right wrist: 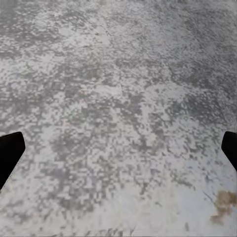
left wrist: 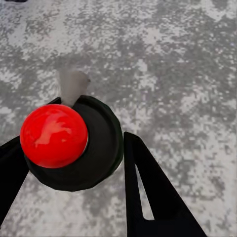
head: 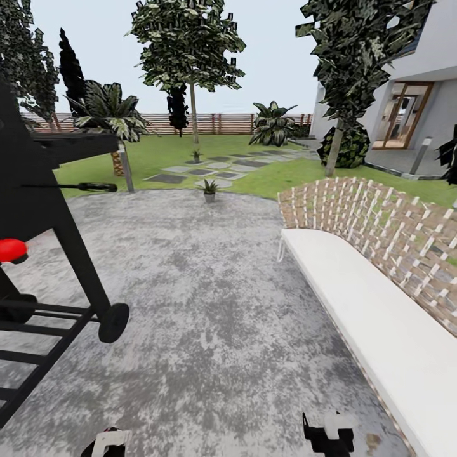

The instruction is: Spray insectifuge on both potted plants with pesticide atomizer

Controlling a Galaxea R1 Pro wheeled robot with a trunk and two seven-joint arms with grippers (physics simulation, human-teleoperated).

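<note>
Two small potted plants stand far ahead: one (head: 209, 189) at the far rim of the round paved patio (head: 209, 304), the other (head: 196, 154) further off among the stepping stones. My left gripper (head: 106, 442) and right gripper (head: 328, 433) sit low at the near edge. In the left wrist view a red ball on a round black base (left wrist: 74, 148) lies between the left gripper's (left wrist: 74, 139) black fingers (left wrist: 148, 192), with a pale stub beyond it. I cannot tell whether it is gripped or whether it is the pesticide atomizer. The right gripper (right wrist: 118, 150) is open over bare paving.
A black wheeled grill (head: 63, 209) with a red ball (head: 9, 249) stands close on the left. A white bench with a woven back (head: 355, 304) runs along the right. Lawn, stepping stones (head: 200, 171), palms, trees, the fence and the white house (head: 419, 108) lie beyond.
</note>
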